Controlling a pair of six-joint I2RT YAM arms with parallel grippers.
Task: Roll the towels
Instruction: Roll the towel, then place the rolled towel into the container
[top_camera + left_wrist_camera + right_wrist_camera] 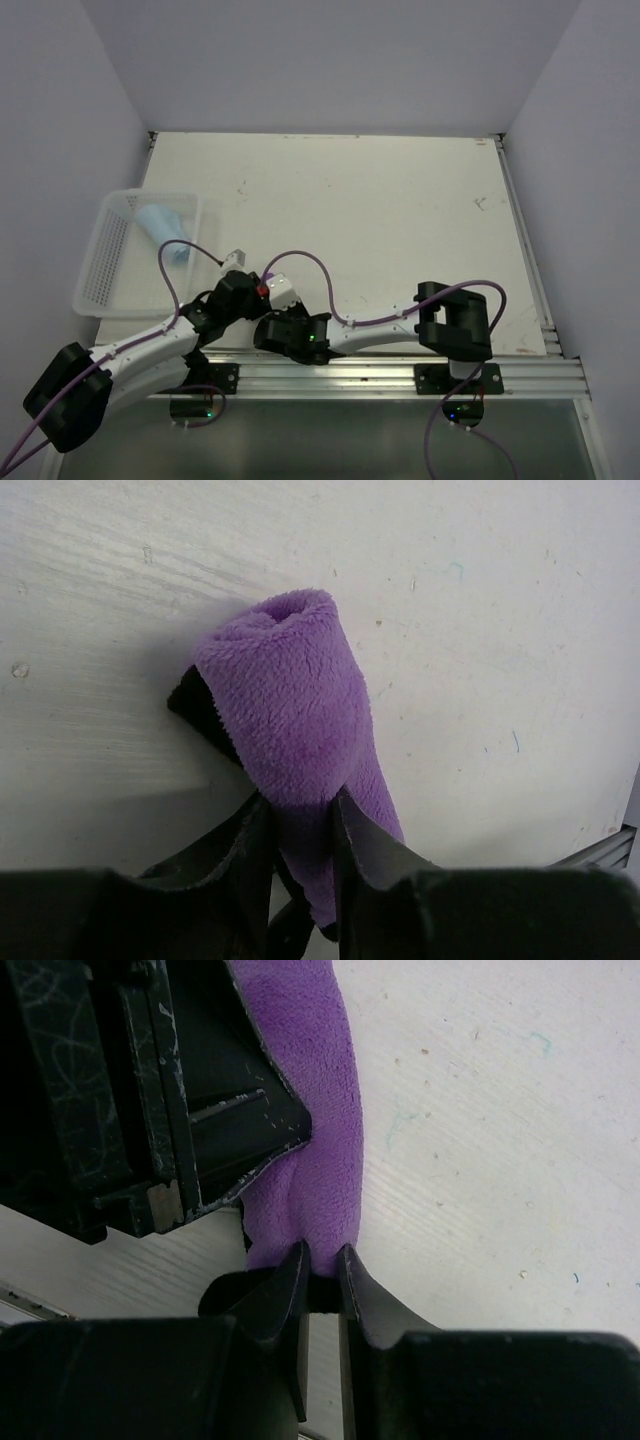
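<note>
The light blue rolled towel (163, 232) is lying in the white mesh basket (100, 275) on the left, while the left gripper (300, 798) and right gripper (322, 1252) are both clamping the rolled purple fleece towel (290, 700).

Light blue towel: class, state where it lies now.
Top view: the light blue towel lies in the white mesh basket at the left side of the table.

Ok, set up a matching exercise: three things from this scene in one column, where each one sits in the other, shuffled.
Things:
1. light blue towel
2. purple towel
3. basket

Places:
A. at the left side of the table
B. gripped by the left hand
C. rolled up inside the basket

Pairs: 1-C, 2-B, 3-A
</note>
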